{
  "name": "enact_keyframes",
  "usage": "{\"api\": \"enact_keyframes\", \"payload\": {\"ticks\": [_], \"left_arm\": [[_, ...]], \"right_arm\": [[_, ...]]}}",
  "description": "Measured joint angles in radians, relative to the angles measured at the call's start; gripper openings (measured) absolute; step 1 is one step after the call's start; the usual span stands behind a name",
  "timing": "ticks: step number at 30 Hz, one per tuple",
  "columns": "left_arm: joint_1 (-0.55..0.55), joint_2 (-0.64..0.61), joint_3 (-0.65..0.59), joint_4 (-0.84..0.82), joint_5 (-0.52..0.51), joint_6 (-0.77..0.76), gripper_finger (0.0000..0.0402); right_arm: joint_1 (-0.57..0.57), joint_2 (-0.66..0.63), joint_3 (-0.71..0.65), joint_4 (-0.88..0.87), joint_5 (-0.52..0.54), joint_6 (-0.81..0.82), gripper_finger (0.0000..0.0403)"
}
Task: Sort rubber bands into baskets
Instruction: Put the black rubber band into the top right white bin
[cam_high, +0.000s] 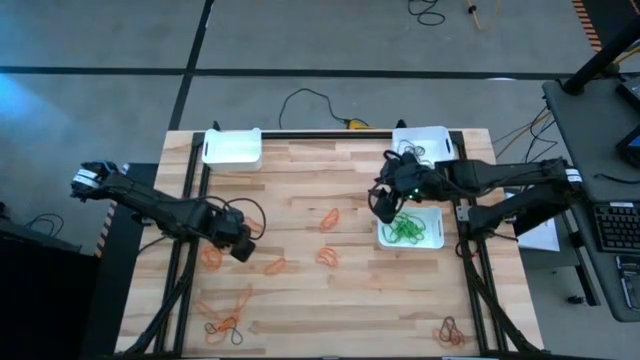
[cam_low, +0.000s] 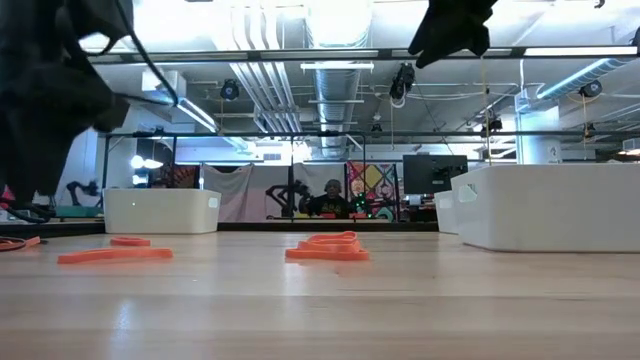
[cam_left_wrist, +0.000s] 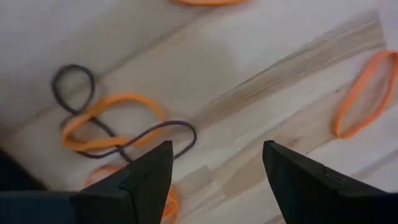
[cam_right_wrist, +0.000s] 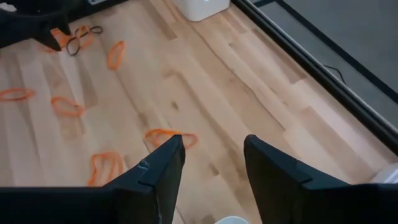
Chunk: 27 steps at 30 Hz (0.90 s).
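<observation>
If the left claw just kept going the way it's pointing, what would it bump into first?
Probably bare wooden tabletop. The left gripper is open and aimed down at it; a tangle of orange and dark rubber bands lies just to one side, though depth is hard to judge.

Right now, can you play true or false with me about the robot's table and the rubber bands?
1. Green rubber bands lie in a basket on the right side. True.
2. The left gripper is squeezing an orange band. False: its fingers are open and hold nothing.
3. Orange rubber bands lie loose on the wooden table. True.
4. All three baskets hold green bands. False: the far left basket looks empty.
5. The right gripper is open. True.
</observation>
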Motion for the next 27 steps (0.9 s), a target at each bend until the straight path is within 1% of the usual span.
{"api": "enact_keyframes", "payload": {"ticks": [2, 5, 11, 14, 21, 24, 27], "left_arm": [[0.0, 0.0, -0.028, 0.071, 0.024, -0.024, 0.0233], [-0.001, 0.0, -0.071, 0.174, 0.032, -0.076, 0.0233], [0.0, 0.0, -0.148, 0.181, 0.031, -0.191, 0.0233], [-0.001, 0.002, -0.178, 0.225, 0.023, -0.219, 0.0233], [-0.001, 0.036, -0.184, 0.283, -0.018, -0.248, 0.0231], [-0.001, 0.063, -0.173, 0.287, -0.047, -0.251, 0.0214], [-0.001, 0.095, -0.165, 0.284, -0.072, -0.268, 0.0175]], "right_arm": [[0.001, 0.002, 0.005, -0.002, 0.0, 0.007, 0.0158], [-0.001, 0.003, 0.024, 0.001, 0.001, 0.009, 0.0154], [-0.001, 0.002, 0.067, 0.0, 0.001, 0.002, 0.0144], [-0.001, 0.002, 0.081, 0.0, 0.001, 0.0, 0.0141], [-0.001, 0.002, 0.094, -0.001, 0.0, -0.01, 0.0132], [-0.001, 0.002, 0.094, -0.002, 0.0, -0.01, 0.013], [-0.001, 0.002, 0.094, -0.004, -0.001, -0.01, 0.0127]]}}
